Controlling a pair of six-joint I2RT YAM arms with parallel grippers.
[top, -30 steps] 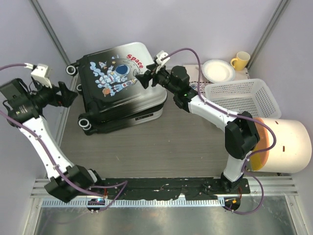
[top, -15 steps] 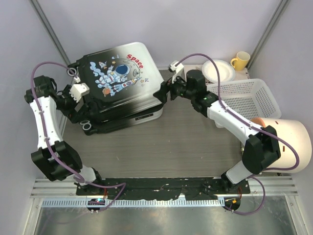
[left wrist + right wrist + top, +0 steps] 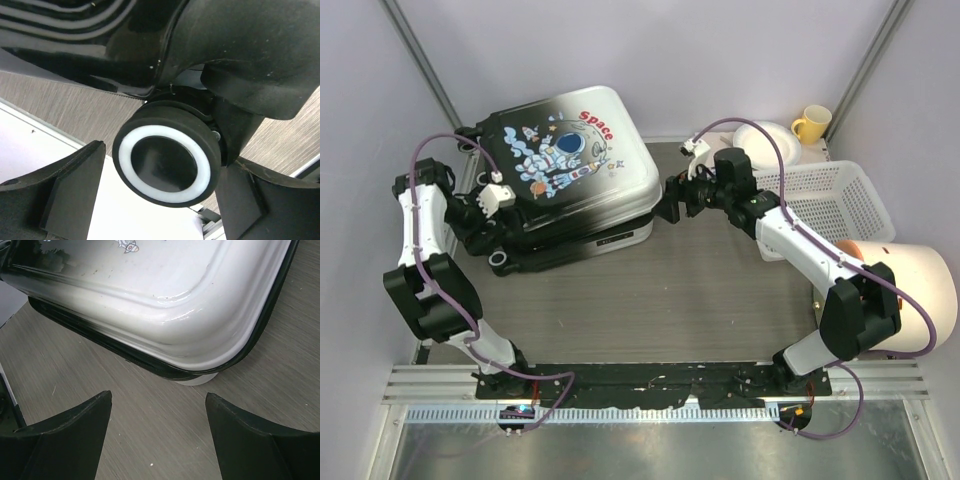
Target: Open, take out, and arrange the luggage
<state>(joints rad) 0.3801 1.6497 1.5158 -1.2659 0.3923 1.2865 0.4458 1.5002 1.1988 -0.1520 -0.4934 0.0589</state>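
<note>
Both jaws apart; left astride wheel (image 3: pixel 167 162) of seemingly shut luggage (image 3: pixel 565 170); basket (image 3: pixel 850 195) beside right.

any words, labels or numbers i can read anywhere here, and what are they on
"Space": red letters on the white corner of the suitcase lid, beside the astronaut cartoon.
Small light mark on the suitcase's front side: too small to read.
Both wrist views: no text.

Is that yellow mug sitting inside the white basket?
No, the yellow mug stands outside the basket, beyond its far rim and next to the white plate.
</note>
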